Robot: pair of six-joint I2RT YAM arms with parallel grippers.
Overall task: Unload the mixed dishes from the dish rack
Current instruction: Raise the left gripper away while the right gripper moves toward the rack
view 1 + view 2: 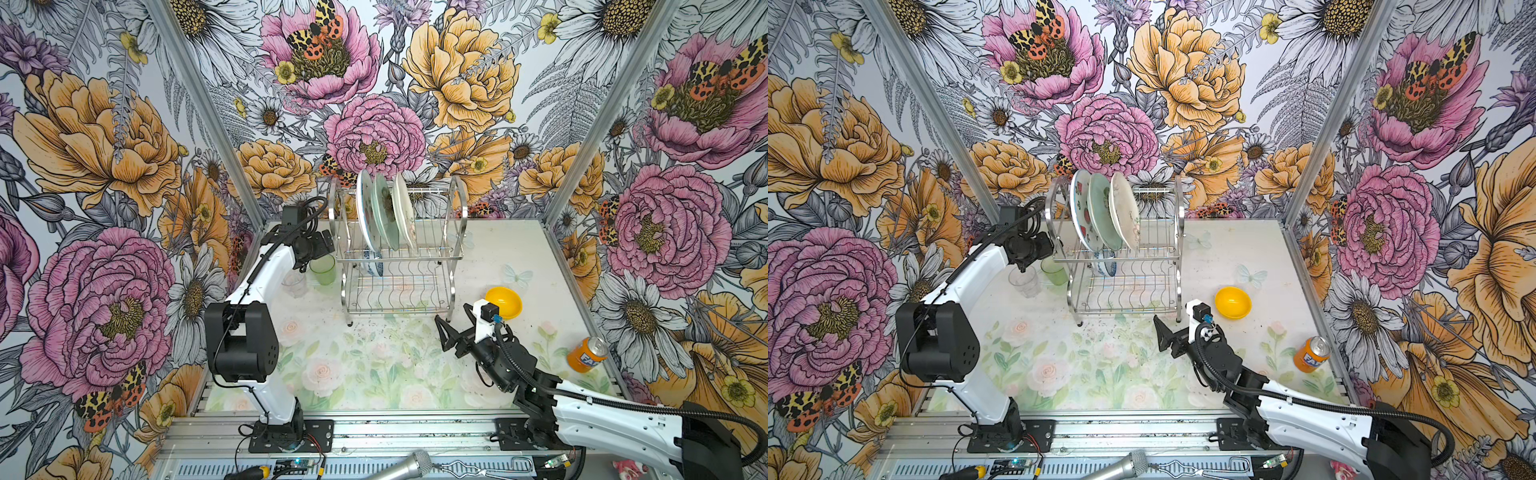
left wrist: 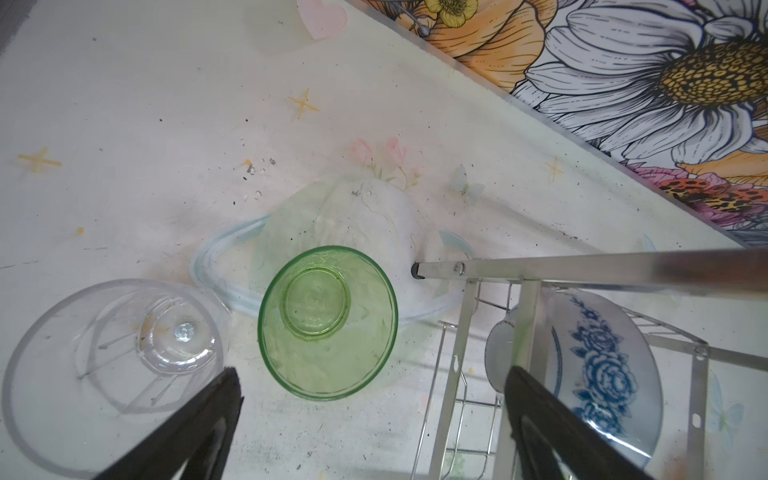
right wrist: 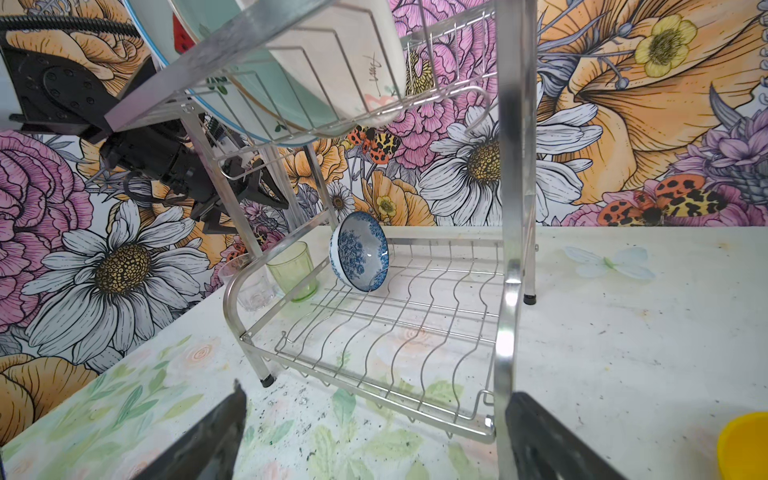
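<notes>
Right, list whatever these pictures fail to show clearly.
- blue-and-white bowl: both top views, mostly hidden under the plates and the upper tier of the dish rack.
- yellow bowl: right wrist view, cut off by the frame's corner.
- left gripper: both top views, fingertips hidden by its own wrist.
- orange can: both top views, label too small to read whole.

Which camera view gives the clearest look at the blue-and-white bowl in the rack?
The right wrist view: the blue-and-white bowl shows whole, tipped on edge on the lower tier of the dish rack. The left wrist view has the bowl close but crossed by rack bars. Both top views leave the bowl mostly hidden beneath the plates.
</notes>
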